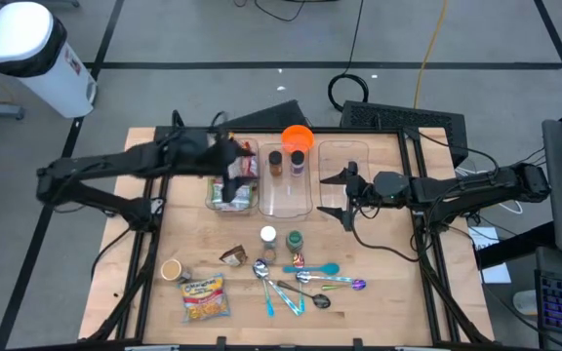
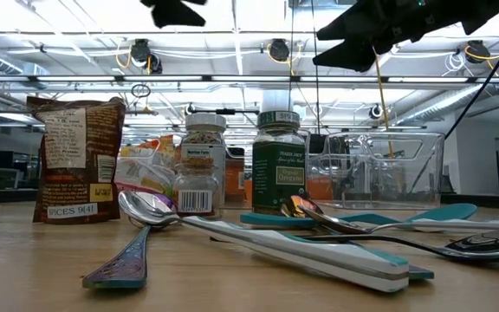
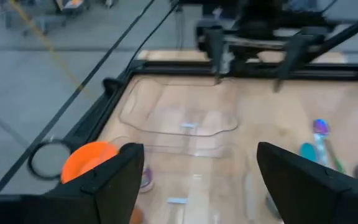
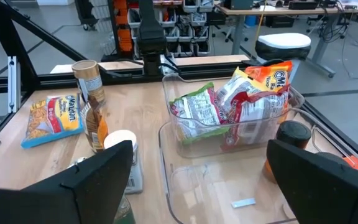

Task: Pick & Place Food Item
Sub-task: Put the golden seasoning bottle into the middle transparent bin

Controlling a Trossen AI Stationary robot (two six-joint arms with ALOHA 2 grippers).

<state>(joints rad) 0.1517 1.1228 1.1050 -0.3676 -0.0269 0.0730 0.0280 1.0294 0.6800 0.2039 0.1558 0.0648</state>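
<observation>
My left gripper [image 1: 242, 164] hangs open above the left clear bin [image 1: 211, 200], with nothing between its fingers [image 3: 114, 177]. That bin holds several snack bags [image 4: 241, 99]. The middle bin [image 1: 286, 200] holds two spice jars [image 1: 286, 163] and has an orange bowl [image 1: 298, 137] at its far end. The right bin [image 1: 344, 161] holds nothing. My right gripper [image 1: 332, 195] waits open over the right bin's near part, pointing toward the table's left. A yellow noodle packet [image 1: 205, 297] lies flat near the front left.
On the table's near half stand a white-lidded jar [image 1: 267, 237], a green-lidded jar [image 1: 294, 238], a brown pouch [image 1: 233, 255] and a small can [image 1: 172, 270]. Several spoons [image 1: 296, 283] lie near the front. Bare wood shows at the front right.
</observation>
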